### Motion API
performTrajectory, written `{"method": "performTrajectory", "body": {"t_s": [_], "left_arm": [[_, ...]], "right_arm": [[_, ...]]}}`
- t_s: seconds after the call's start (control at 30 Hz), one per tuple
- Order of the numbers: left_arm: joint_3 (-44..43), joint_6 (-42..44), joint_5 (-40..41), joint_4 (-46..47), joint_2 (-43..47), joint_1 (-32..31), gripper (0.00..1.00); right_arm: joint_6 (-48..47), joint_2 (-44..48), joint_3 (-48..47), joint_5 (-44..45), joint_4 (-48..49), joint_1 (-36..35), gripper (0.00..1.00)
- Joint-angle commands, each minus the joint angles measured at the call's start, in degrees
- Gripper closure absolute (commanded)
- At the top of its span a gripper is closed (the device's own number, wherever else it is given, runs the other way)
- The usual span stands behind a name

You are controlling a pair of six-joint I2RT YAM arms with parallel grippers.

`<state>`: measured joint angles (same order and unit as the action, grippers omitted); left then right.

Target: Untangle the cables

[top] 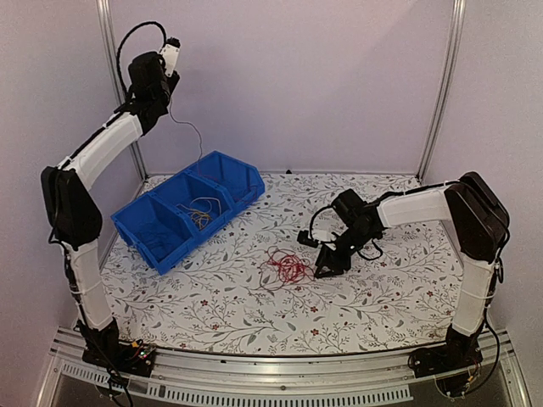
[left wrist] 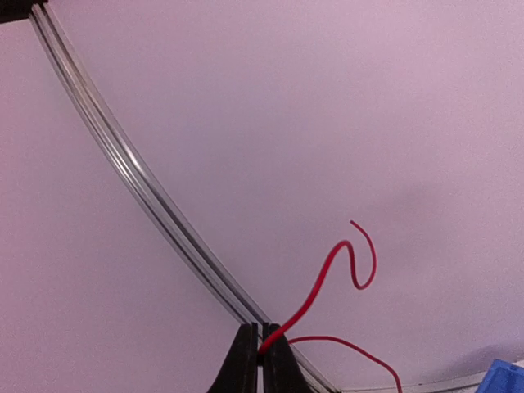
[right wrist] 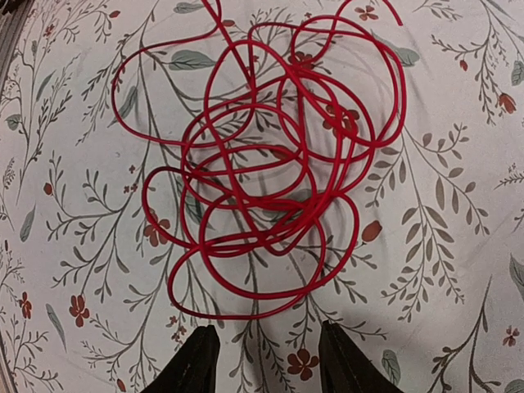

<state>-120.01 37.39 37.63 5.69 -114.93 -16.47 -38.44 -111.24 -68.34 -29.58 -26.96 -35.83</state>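
The left gripper (left wrist: 262,348), raised high, is clenched on a red wire (left wrist: 309,296) that hangs down toward the blue bin (top: 136,233), while the right gripper (right wrist: 268,367), jaws apart and empty, sits just beside the red tangle (top: 287,266) on the table (top: 382,297).

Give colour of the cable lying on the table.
Red. The cable shows best in right wrist view.
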Motion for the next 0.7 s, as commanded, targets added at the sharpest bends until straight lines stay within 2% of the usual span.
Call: {"method": "performTrajectory", "body": {"t_s": [0.0,0.37,0.57,0.67], "left_arm": [[0.3,1.7,-2.9,7.1,4.8,0.9,1.00],[2.2,-0.1,-4.3,5.2,0.1,0.0,1.00],[2.9,-7.7,-13.3,-1.8,-4.4,-0.8,1.00],[3.0,-11.6,-22.0,-6.5,-7.3,-2.1,1.00]], "right_arm": [[-0.5,-1.8,-1.6,0.1,-0.8,0.2,0.54],[-0.8,-1.5,-1.4,1.4,-0.9,0.2,0.55],[-1.1,-2.2,-1.5,1.5,-1.1,0.2,0.55],[-1.2,-2.2,-1.3,1.8,-1.2,0.2,0.55]]}}
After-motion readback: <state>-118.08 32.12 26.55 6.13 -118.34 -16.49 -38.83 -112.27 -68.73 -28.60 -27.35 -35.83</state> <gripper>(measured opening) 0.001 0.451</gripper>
